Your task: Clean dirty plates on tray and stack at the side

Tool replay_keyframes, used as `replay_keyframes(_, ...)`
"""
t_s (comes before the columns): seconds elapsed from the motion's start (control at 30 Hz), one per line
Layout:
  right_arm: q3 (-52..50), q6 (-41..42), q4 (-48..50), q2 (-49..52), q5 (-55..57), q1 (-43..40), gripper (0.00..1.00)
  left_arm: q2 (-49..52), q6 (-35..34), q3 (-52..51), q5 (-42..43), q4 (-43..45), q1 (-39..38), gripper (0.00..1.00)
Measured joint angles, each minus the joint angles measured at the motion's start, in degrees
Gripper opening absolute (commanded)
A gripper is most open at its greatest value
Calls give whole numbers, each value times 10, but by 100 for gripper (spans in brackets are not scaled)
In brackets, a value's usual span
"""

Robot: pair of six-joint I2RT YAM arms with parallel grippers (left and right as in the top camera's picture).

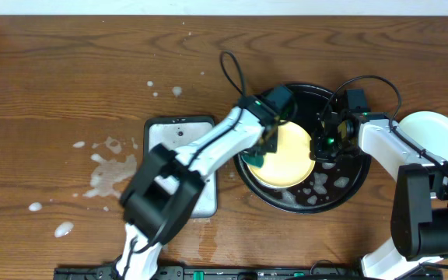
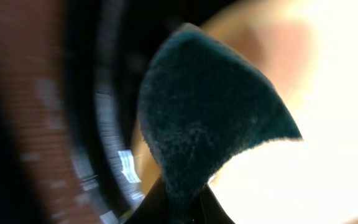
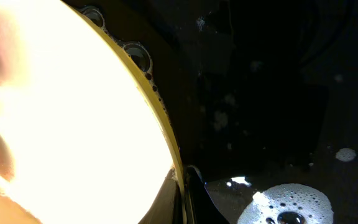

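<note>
A pale yellow plate (image 1: 288,155) lies in the round black tray (image 1: 348,187). My left gripper (image 1: 264,146) is shut on a dark green sponge (image 2: 197,124) that moves over the plate's left side. My right gripper (image 1: 323,144) is shut on the plate's right rim (image 3: 166,134), one finger on each side of the edge. A pale mint-green plate (image 1: 432,136) sits on the table to the right of the tray. The third plate is out of view.
A rectangular grey-white tray (image 1: 179,136) lies left of the black tray, partly under my left arm. White foam patches (image 1: 111,171) lie on the wooden table at the left. Foam and water (image 3: 288,202) sit on the black tray's floor.
</note>
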Motion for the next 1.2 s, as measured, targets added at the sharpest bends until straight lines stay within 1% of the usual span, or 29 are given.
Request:
replay_keyframes(0.13,-3,0,-3,-10,7,0,1,-80,0,-1,-16,-19,10,8)
replay_keyframes(0.27,-11,0,-27,-64,36,1,1,-174,1,-1,-18,-72,23,8)
replay_keyframes(0.37,-11,0,-38,-136,80,1,1,-233,3,-1,-20,-124,57,8)
replay_keyframes(0.43,-11,0,-45,-177,102,6,1,-254,8,-1,-24,-150,87,8)
replay_keyframes(0.53,-11,0,-50,-208,112,17,1,-273,18,-26,-31,-167,134,8)
replay_keyframes(0.63,-11,-2,-50,-206,103,19,9,-274,23,-83,-33,-148,169,8)
replay_keyframes(0.67,-11,-6,-47,-198,94,18,16,-273,23,-111,-33,-130,179,10)
replay_keyframes(0.73,-11,-17,-41,-177,74,17,26,-269,25,-171,-33,-95,193,14)
replay_keyframes(0.77,-11,-21,-35,-167,66,17,34,-268,27,-191,-33,-78,197,16)
replay_keyframes(0.8,-11,-28,-28,-149,56,15,37,-266,29,-213,-32,-65,202,17)
replay_keyframes(0.83,-11,-33,-19,-129,48,13,40,-264,31,-229,-33,-59,206,22)
replay_keyframes(0.87,-11,-36,-11,-108,39,10,40,-263,32,-242,-33,-55,210,23)
replay_keyframes(0.93,-11,-45,9,-72,23,3,40,-262,35,-247,-32,-54,217,26)
replay_keyframes(1.0,-11,-52,23,-42,5,-4,34,-263,39,-247,-30,-47,224,30)
replay_keyframes(1.03,-11,-54,28,-29,-5,-9,29,-263,44,-247,-28,-47,228,35)
replay_keyframes(1.1,-11,-60,37,-5,-27,-17,10,-264,52,-247,-16,-47,233,42)
replay_keyframes(1.17,-9,-61,46,1,-46,-27,1,-269,61,-247,0,-46,238,47)
replay_keyframes(1.2,-9,-64,48,6,-55,-29,1,-274,63,-247,9,-47,240,48)
